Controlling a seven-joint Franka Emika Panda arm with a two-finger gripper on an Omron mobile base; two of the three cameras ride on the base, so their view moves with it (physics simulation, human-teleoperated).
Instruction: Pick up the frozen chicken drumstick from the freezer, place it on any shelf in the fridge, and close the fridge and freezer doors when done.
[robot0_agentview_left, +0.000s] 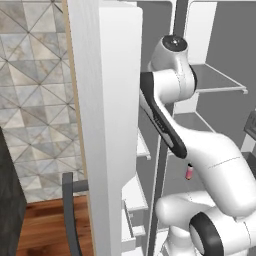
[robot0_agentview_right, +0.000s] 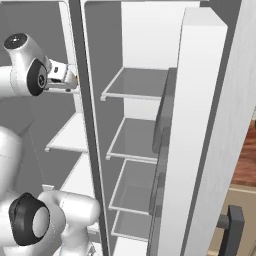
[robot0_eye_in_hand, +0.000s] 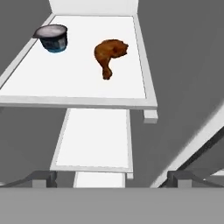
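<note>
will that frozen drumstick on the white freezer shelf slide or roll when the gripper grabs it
The drumstick looks matte, so it may not slip between the fingers. Its fat end and thin end suggest it would pivot rather than roll. It probably stays stiff. The can sits well apart from it.

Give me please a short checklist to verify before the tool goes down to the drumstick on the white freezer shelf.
1. Tool open and empty: ok.
2. Frozen chicken drumstick in sight on the white freezer shelf, uncovered: ok.
3. Space between drumstick and the dark teal can: ok, they lie apart.
4. Tool lined up over the drumstick: not ok, it lies far ahead.
5. Freezer door open: ok.
6. Fridge shelf bare for placing: ok.
</note>
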